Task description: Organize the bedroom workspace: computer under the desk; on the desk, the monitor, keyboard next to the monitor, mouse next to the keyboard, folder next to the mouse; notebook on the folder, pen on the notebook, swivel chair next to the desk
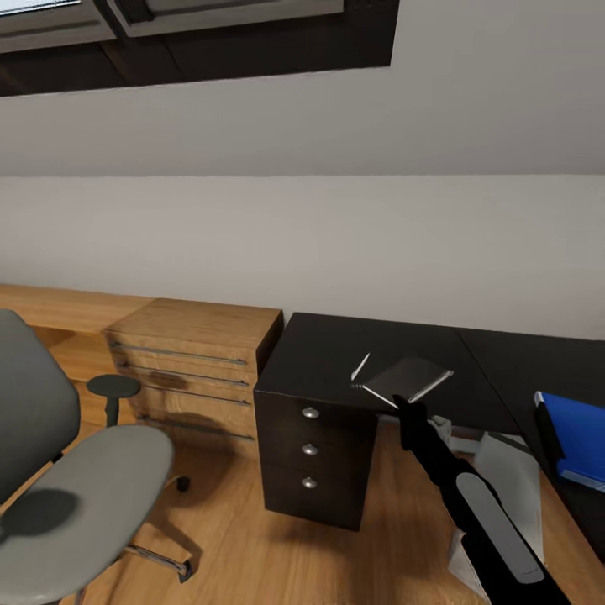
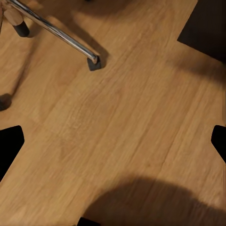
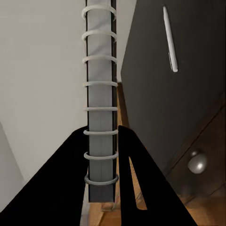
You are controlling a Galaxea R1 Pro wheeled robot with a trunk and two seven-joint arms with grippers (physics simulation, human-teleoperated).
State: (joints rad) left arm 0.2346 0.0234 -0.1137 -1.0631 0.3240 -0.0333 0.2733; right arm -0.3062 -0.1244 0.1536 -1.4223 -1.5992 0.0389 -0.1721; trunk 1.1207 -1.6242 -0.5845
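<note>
My right gripper (image 1: 404, 407) is shut on the grey spiral-bound notebook (image 1: 409, 376), holding it tilted just above the black desk (image 1: 319, 349), over the drawer unit. In the right wrist view my black fingers (image 3: 70, 160) clamp the notebook's ringed spine (image 3: 100, 94). The thin white pen (image 1: 360, 366) lies on the desk just left of the notebook, and is also seen as pen (image 3: 170, 40). The blue folder (image 1: 580, 437) lies on the desk's right wing. At the left stands the grey swivel chair (image 1: 76, 479). My left gripper (image 2: 113, 141) hangs open over the floor.
A light-wood cabinet (image 1: 193, 357) with drawers adjoins the desk's left end. A light grey computer case (image 1: 508, 475) stands on the floor under the desk, behind my right arm. A chrome chair leg with a castor (image 2: 94, 61) crosses the wood floor (image 2: 122, 122) near my left gripper.
</note>
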